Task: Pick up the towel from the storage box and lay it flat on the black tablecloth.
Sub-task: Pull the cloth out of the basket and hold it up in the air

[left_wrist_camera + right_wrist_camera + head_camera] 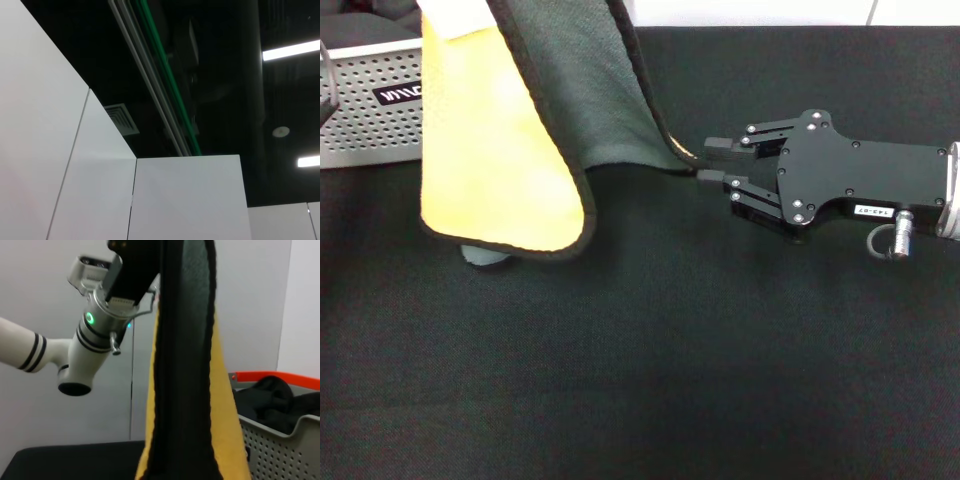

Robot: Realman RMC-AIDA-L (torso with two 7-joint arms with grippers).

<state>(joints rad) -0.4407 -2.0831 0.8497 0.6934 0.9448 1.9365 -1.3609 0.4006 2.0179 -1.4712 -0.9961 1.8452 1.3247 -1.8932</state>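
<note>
Fleecy and limp, the towel [510, 150] hangs from the left claw [131, 260] (clenched on its top edge) over the black tablecloth [720, 380], right of the storage box [370, 110]. Right claw [712, 165] is closing on its black trim.

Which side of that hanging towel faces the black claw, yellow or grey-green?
The grey-green side of the towel faces the right gripper; the yellow side faces away.
</note>
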